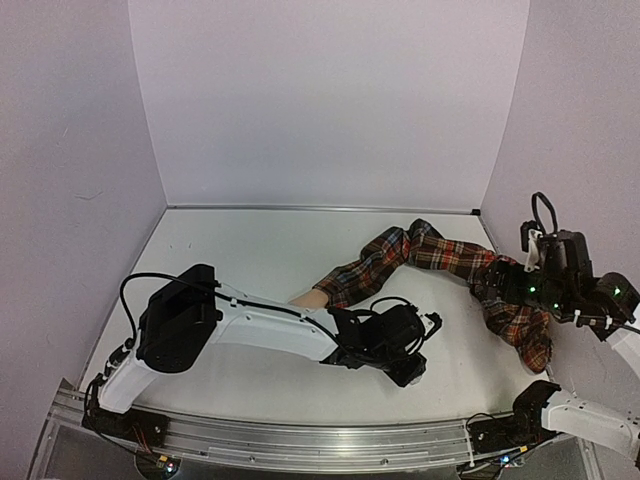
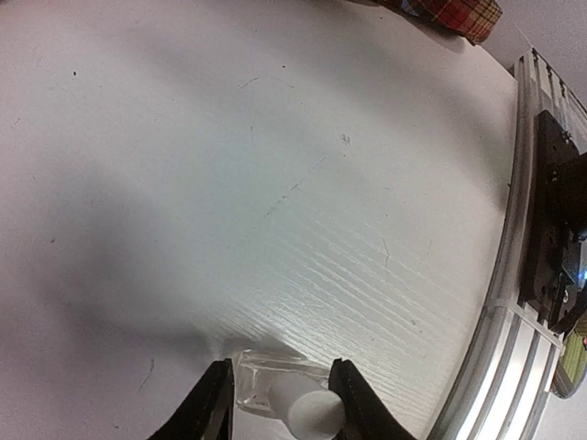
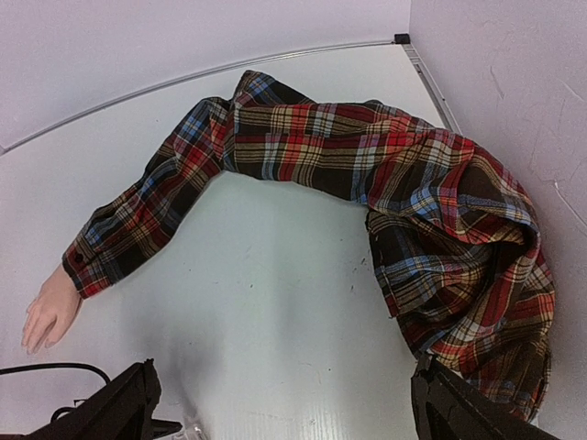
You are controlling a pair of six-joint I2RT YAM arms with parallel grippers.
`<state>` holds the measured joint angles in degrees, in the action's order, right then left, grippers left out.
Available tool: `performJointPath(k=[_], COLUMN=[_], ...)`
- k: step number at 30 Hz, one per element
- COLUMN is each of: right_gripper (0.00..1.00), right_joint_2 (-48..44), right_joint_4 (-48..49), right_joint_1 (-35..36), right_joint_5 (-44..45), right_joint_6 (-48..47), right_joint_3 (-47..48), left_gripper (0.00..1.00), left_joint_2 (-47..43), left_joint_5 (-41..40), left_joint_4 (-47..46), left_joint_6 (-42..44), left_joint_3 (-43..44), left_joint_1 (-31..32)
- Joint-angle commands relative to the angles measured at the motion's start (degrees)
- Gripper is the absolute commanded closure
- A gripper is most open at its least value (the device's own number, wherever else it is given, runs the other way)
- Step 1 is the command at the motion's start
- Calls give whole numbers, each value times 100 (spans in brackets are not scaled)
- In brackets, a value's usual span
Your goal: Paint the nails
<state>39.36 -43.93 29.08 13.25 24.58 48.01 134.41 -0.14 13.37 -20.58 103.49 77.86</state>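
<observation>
The pale mannequin hand (image 3: 50, 307) lies palm down at the end of the red plaid sleeve (image 3: 321, 147), and its nails (image 3: 32, 344) are too small to make out. In the top view the hand (image 1: 308, 297) is partly hidden behind my left arm. My left gripper (image 2: 280, 367) sits low on the table, its two dark fingers pressed against the sides of a small clear bottle (image 2: 257, 380) with a white cap (image 2: 307, 408). My right gripper (image 3: 284, 380) hangs open over bare table beside the bunched sleeve, holding nothing.
An aluminium rail (image 1: 320, 440) runs along the near table edge, close to the right of the bottle in the left wrist view. The bunched shirt cloth (image 1: 520, 320) lies under my right arm. White walls close the back and both sides.
</observation>
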Motion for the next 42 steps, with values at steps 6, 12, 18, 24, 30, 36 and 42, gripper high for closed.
performJointPath(k=[6, 12, 18, 24, 30, 36, 42], right_gripper=[2, 2, 2, 2, 2, 9, 30], right_joint_2=[343, 734, 1751, 2927, 3371, 3747, 4019], right_joint_4=[185, 1161, 1927, 2893, 4139, 4742, 5419], right_joint_1=[29, 201, 1158, 2287, 2862, 3073, 3185], right_joint_5=[-345, -1371, -1350, -2117, -2999, -2306, -1738], right_joint_6=[-166, -387, -542, -883, -1267, -1549, -2015], right_joint_3=[41, -336, -213, 240, 416, 629, 512], left_gripper=[94, 100, 100, 100, 100, 100, 100], left_joint_2=[-966, -2168, -3358, -4403, -4974, -4823, -4400], left_joint_5=[-932, -1275, -961, -90, -165, -983, -1488], left_joint_4=[215, 527, 710, 127, 68, 737, 1868], left_joint_6=[-4, -280, -729, 8, 332, -431, -1528], left_joint_3=[-518, -1507, -2342, -3163, -3456, -2884, -1936], left_joint_1=[24, -111, -726, -973, -1072, -1113, -1168])
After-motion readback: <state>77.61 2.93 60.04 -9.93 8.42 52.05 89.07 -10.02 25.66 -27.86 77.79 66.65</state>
